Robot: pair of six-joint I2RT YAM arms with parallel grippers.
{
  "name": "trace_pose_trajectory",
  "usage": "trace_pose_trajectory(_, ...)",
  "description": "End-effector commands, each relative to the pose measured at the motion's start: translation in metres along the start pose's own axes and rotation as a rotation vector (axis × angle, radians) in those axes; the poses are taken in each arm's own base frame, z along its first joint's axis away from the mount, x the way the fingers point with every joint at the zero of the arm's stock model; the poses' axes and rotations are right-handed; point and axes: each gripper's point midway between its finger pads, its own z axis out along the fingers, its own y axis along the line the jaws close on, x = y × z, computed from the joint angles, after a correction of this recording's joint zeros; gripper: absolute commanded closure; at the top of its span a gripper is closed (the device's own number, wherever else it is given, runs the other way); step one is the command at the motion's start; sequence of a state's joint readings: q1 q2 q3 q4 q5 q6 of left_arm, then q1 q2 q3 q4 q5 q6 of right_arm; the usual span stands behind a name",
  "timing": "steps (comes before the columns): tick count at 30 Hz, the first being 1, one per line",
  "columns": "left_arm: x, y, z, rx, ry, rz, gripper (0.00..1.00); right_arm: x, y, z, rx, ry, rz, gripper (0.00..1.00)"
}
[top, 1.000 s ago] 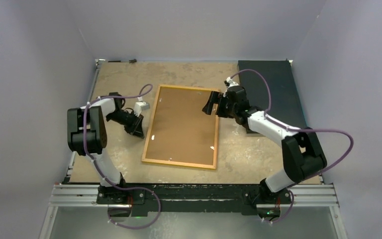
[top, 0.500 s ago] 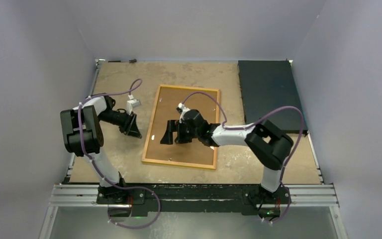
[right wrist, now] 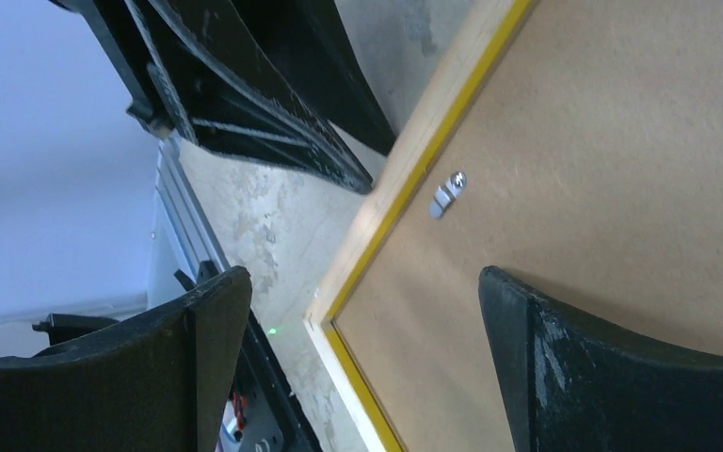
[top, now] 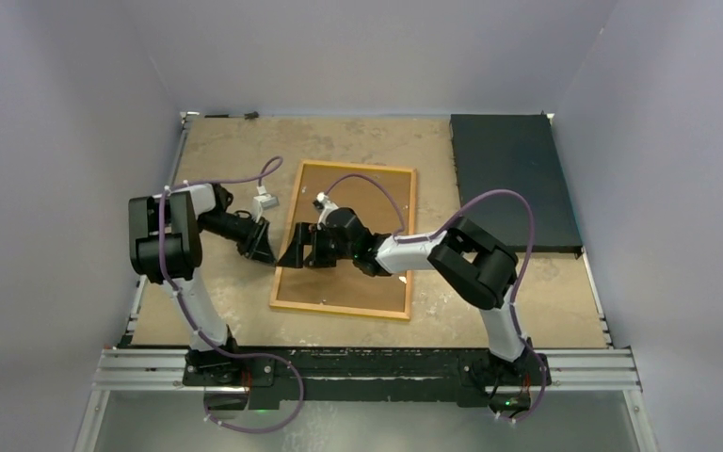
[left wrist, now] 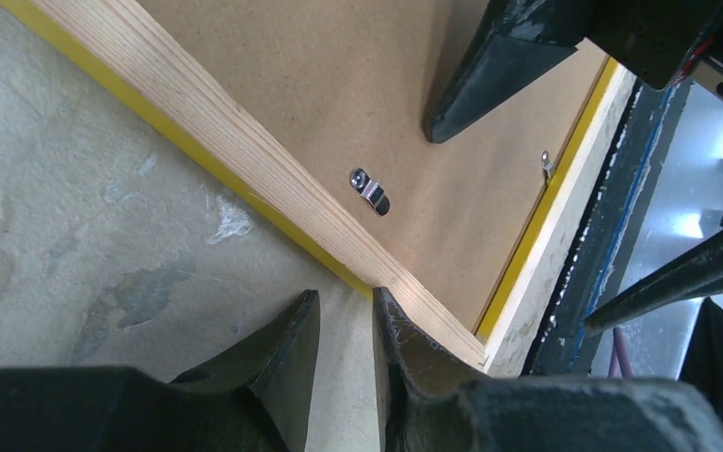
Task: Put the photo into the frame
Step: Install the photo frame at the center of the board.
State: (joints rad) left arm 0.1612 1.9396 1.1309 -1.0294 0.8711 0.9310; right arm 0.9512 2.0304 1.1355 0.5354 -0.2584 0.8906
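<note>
- At centre, frame [top: 339, 308] lies face-down, backing board [top: 358, 282] inside.
- Left gripper [left wrist: 344, 299] at its 9 o'clock edge, jaws slightly apart.
- Right gripper [right wrist: 362, 278] over same edge, jaws wide.

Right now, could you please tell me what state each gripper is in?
Left gripper: slightly open at the frame edge, gripping nothing.
Right gripper: wide open over the frame's edge, holding nothing.

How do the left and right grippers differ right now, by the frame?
The left gripper is barely open; the right gripper gapes wide. The left gripper sits beside the frame, over the table; the right gripper straddles the frame's edge, one finger over the backing board. Both hold nothing.
</note>
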Motion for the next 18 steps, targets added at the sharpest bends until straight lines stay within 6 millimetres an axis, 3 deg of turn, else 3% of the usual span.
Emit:
trace_pose_trajectory(1,-0.006,0.004,0.008,0.016,-0.022,0.034,0.77,-0.014,0.018,0.011,-0.047,-0.039,-0.006,0.08)
trace_pose_trajectory(7,-0.005,0.008,0.01,0.011,-0.019,0.028,0.83,-0.008,0.014,0.023,-0.041,-0.018,-0.004,0.08)
trace_pose_trajectory(18,-0.007,0.007,0.01,0.01,-0.024,0.036,0.84,0.003,0.014,0.033,-0.055,0.02,0.008,0.09)
